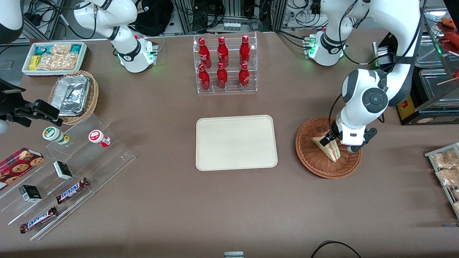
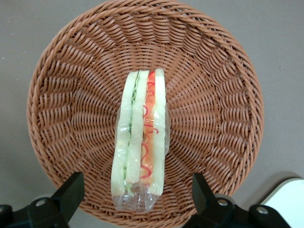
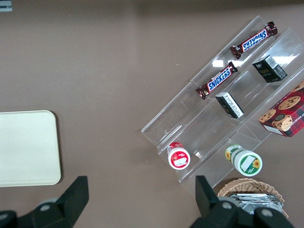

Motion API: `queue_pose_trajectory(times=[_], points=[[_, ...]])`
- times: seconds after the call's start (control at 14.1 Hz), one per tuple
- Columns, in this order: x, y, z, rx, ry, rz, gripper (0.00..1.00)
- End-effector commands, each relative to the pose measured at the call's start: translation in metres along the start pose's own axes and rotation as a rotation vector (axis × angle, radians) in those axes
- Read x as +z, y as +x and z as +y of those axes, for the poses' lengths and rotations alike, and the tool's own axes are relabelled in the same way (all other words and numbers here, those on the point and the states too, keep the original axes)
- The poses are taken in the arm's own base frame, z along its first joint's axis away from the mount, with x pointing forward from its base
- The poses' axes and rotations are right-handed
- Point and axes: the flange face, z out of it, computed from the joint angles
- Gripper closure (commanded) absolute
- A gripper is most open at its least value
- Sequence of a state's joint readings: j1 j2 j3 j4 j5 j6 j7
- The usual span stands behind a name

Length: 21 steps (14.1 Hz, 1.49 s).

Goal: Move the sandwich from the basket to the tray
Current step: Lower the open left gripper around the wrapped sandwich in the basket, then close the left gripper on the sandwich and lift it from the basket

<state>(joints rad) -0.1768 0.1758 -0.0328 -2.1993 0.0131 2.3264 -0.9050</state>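
The sandwich lies in the reddish-brown wicker basket, wrapped in clear film. In the left wrist view its cut edge shows pale bread with green and red layers against the weave of the basket. My left gripper is well above the basket, over the sandwich. It is open: the black fingertips stand wide apart on either side of the sandwich's wrapped end, touching nothing. The cream tray lies flat and bare beside the basket, toward the parked arm's end.
A clear rack of red bottles stands farther from the front camera than the tray. Toward the parked arm's end are a stepped acrylic stand with snack bars, a tan basket of foil trays and a white bin. Bagged snacks lie near the working arm's table end.
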Motion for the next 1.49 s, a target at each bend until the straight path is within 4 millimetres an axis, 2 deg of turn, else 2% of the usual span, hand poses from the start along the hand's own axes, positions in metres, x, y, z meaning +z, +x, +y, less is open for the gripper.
queue_pose_trajectory(times=[0.0, 0.43, 0.5, 0.78, 0.85, 0.99, 1.28, 1.42], points=[[0.011, -0.002, 0.001, -0.030, -0.008, 0.002, 0.00], [0.043, -0.002, 0.004, -0.025, 0.016, -0.018, 0.01], [0.044, -0.001, 0.004, -0.033, 0.016, -0.020, 0.08], [0.042, -0.001, 0.004, -0.077, 0.018, -0.020, 0.76], [0.040, -0.001, 0.005, -0.074, 0.016, -0.018, 0.84], [0.025, 0.004, 0.011, -0.072, 0.008, -0.011, 0.85], [-0.029, 0.013, 0.025, -0.047, 0.086, -0.060, 0.85], [-0.050, 0.003, 0.046, -0.010, 0.109, -0.072, 0.85]])
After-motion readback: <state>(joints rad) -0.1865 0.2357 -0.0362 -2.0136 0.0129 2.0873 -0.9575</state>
